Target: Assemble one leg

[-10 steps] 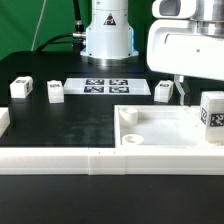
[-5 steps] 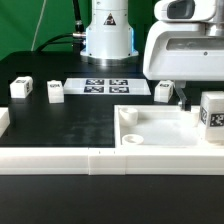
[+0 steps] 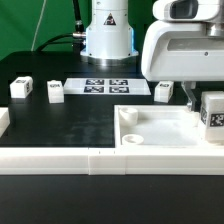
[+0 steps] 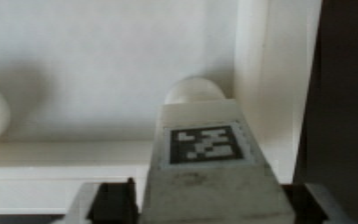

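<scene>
My gripper (image 3: 204, 99) hangs over the exterior view's right side and is shut on a leg (image 3: 212, 116), a small white block with a black-and-white tag. In the wrist view the leg (image 4: 204, 150) sits between the dark fingers (image 4: 108, 203), its rounded tip pointing at the white panel (image 4: 87, 60) close to the raised rim. The leg stands upright at the right end of the large flat panel (image 3: 160, 127). Three more legs rest on the black table: two at the left (image 3: 19, 88) (image 3: 54, 91), one behind the panel (image 3: 163, 90).
The marker board (image 3: 105, 87) lies in front of the robot base (image 3: 107, 35). A long white rail (image 3: 70, 160) runs along the front edge. A round socket (image 3: 130, 139) shows in the panel's near-left corner.
The gripper's body has clearly turned in place. The held leg stays in about the same spot on the panel.
</scene>
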